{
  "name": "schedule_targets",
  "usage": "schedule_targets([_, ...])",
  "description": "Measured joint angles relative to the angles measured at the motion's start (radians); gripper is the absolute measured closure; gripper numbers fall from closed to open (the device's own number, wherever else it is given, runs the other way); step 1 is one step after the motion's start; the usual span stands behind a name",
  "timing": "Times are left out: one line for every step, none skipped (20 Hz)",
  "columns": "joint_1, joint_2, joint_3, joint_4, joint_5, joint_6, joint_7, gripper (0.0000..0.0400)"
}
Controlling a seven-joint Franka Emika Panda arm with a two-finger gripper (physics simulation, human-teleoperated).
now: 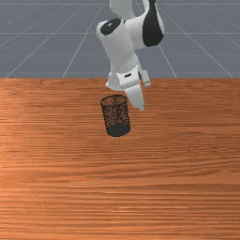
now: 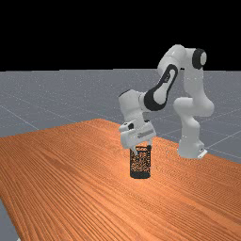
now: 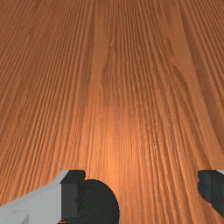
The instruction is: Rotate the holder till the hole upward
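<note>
On counter (image 1: 117, 197), near middle of front view: got holder (image 1: 117, 129) upright, dark solid end down, hole up; judging rotation done; just past it, got pincer (image 3: 142, 188) spread wide, clamped on nothing, with one jaw close beside holder, other well apart; can't tell contact; left to do, probably: ease off without tipping it, check stance; farther back, see arm (image 1: 119, 51) reaching in.

One holder (image 1: 116, 116) of dark mesh is counted, and one table (image 1: 117, 187) of orange-brown wood is seen. One arm (image 2: 156, 100) is shown — with one gripper (image 2: 142, 150) carried at its end. On that gripper two fingers (image 3: 71, 192) are counted — both can be seen in the wrist view.
</note>
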Motion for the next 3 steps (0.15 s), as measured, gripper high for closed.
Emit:
schedule_targets([0.001,0.005,0.000,-0.005,-0.011,0.019,0.009,0.0011])
schedule_targets([0.027,-0.004,-0.012,-0.021,-0.114,0.071,0.132,0.0007])
schedule_targets([0.032,-0.006,-0.011,-0.026,-0.110,0.082,0.158,0.0004])
